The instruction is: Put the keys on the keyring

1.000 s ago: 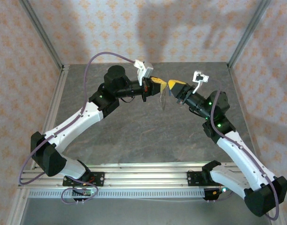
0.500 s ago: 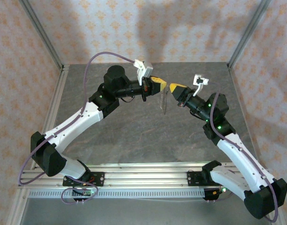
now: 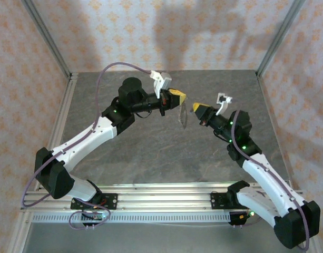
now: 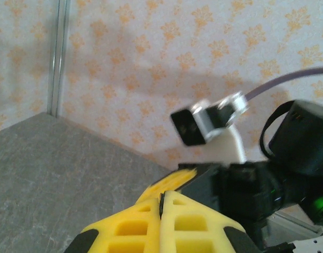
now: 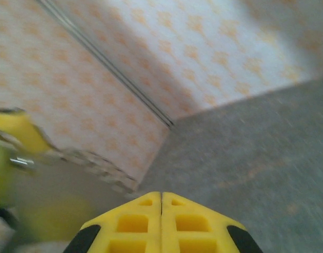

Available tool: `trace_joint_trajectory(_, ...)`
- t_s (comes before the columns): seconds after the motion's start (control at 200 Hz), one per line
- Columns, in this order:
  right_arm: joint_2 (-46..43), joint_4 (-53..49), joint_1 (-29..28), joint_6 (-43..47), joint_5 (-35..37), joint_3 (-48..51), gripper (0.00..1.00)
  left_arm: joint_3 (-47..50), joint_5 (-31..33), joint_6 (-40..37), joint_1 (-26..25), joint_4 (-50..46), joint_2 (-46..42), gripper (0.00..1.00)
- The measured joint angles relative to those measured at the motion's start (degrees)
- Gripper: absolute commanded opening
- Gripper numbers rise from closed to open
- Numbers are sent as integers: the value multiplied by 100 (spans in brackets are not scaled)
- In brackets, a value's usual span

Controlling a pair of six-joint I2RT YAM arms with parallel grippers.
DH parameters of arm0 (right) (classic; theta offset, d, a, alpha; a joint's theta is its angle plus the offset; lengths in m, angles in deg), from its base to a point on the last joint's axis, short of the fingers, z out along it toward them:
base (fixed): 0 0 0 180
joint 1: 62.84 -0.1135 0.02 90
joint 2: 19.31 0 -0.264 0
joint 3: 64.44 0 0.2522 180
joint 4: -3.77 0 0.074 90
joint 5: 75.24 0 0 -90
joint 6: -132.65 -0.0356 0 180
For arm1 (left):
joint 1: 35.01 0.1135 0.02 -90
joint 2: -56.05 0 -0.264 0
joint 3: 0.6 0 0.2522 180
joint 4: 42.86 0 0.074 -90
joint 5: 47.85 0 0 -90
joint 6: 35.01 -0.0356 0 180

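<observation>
My left gripper is held above the middle of the mat, shut on the top of the keyring, a thin tan loop hanging down from it. In the left wrist view a dark sliver is pinched between its yellow fingertips. My right gripper is shut just right of the hanging loop, a small gap away from it. In the right wrist view its fingers are pressed together with nothing showing between them, and the keyring is a blurred pale band at the left. The blue key is hidden.
A grey stone-patterned mat covers the table inside patterned walls with metal corner posts. An aluminium rail runs along the near edge by the arm bases. The right arm's wrist camera is close in front of my left gripper.
My right gripper has drawn back down and to the right, away from the left gripper and the loop. The left gripper and the hanging keyring have barely shifted.
</observation>
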Motion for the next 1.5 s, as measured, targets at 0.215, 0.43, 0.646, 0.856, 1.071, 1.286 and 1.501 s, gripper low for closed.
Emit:
trace_joint_trajectory(0.215,227,-114,0,-197,542,1270,0,271,107,-87,0,-153,-273,0)
trace_joint_trajectory(0.43,691,-76,0,-483,1062,1976,0,470,146,-149,0,-173,-365,0)
trace_joint_trajectory(0.646,1473,264,0,-660,1364,2039,0,643,173,-149,0,-249,-411,0)
trace_joint_trajectory(0.856,2422,855,0,-713,1394,1860,1,675,173,-142,0,-251,-428,0)
trace_joint_trajectory(1.071,2623,645,-4,-726,1274,1650,46,675,144,-142,0,-251,-428,0)
trace_joint_trajectory(1.286,1003,-339,164,-529,1255,881,55,675,101,-105,0,-232,-426,0)
trace_joint_trajectory(1.501,61,-354,516,-426,691,-48,52,675,-68,258,24,225,-317,0)
